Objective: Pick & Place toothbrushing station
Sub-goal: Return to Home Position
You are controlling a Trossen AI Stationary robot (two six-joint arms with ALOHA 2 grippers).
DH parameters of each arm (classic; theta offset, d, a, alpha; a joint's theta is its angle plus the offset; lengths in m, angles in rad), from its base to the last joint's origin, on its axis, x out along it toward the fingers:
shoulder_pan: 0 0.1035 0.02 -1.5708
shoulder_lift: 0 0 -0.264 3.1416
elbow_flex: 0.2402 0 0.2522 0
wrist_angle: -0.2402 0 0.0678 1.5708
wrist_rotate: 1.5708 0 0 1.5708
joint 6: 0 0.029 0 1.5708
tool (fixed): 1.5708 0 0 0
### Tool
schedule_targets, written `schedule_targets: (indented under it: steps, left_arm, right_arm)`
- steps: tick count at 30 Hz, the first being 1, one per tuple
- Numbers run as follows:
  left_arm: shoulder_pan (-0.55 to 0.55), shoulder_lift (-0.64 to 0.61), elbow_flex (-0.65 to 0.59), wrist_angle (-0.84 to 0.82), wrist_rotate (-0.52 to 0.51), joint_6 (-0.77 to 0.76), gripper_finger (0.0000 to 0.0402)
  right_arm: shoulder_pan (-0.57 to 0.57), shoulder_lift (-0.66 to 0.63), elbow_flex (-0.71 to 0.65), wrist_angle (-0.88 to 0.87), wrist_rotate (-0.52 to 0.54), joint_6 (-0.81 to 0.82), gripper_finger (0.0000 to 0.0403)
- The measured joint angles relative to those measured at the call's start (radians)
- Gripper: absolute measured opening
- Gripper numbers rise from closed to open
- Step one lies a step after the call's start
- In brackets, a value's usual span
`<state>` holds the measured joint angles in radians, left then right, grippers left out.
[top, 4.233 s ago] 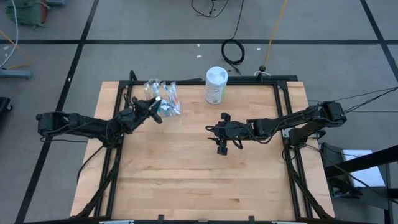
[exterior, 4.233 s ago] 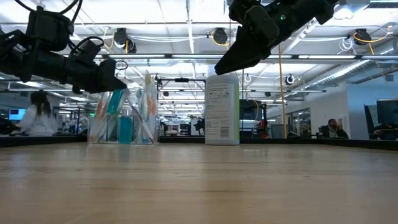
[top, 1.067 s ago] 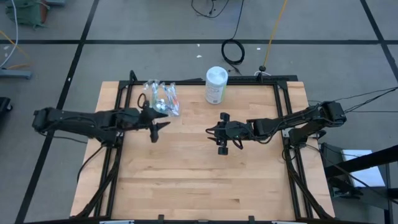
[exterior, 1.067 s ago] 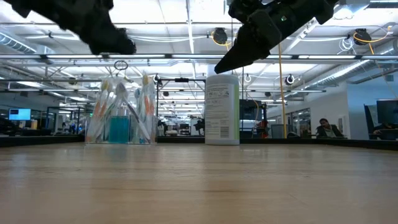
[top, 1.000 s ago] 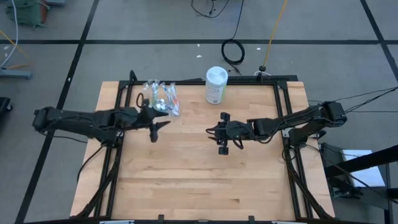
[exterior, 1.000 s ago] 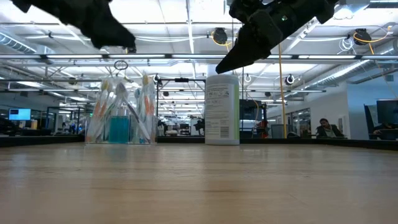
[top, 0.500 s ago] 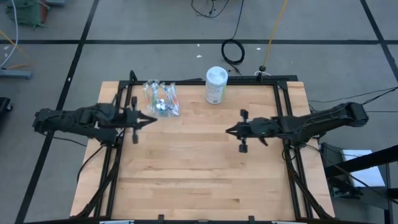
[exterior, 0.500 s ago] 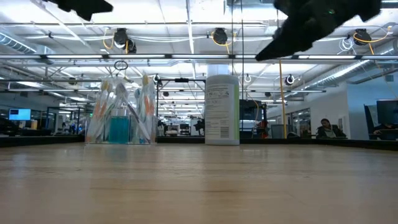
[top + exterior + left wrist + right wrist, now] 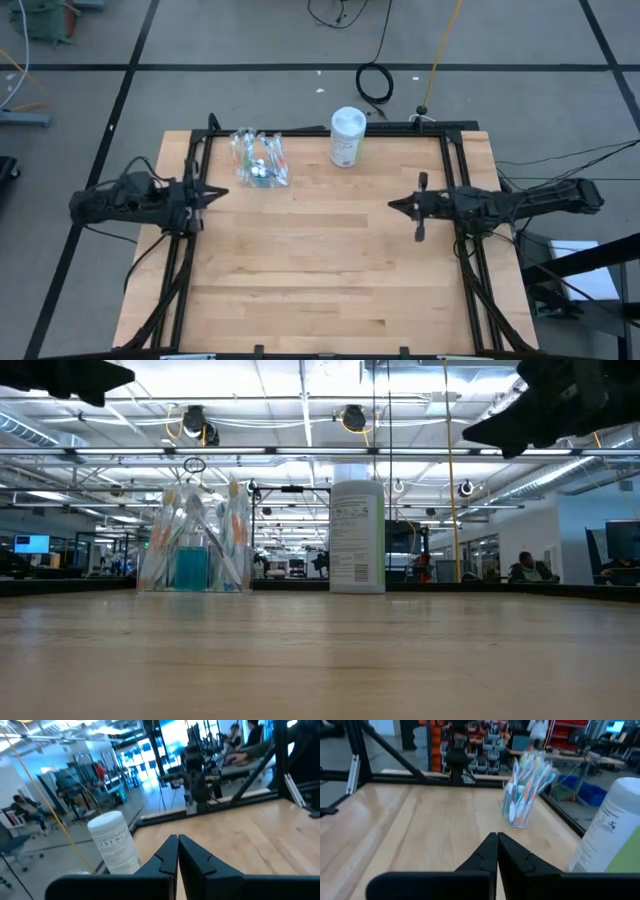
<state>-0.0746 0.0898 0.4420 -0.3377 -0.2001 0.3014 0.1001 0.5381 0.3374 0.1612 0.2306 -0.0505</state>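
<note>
On the table (image 9: 320, 270) the cup (image 9: 260, 160) stands at the far edge, left of the canister (image 9: 347, 137), so we would fold the left gripper (image 9: 220, 189) and right gripper (image 9: 392, 204), both pinched together and empty, home well clear of it.

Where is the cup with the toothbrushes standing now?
In the high view, the cup stands near the far edge of the table, on its left half, left of the white canister.
</note>
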Motion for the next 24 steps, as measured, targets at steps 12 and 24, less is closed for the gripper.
schedule_targets:
  steps: [12, 24]
  left_arm:
    - [0.000, -0.084, -0.083, 0.033, -0.010, 0.011, 0.0019]
    - [0.000, -0.084, -0.278, 0.304, 0.024, -0.052, 0.0021]
  right_arm:
    - [0.000, -0.255, -0.123, 0.000, -0.128, -0.044, 0.0001]
    - [0.000, -0.386, -0.218, -0.026, -0.128, -0.048, 0.0000]
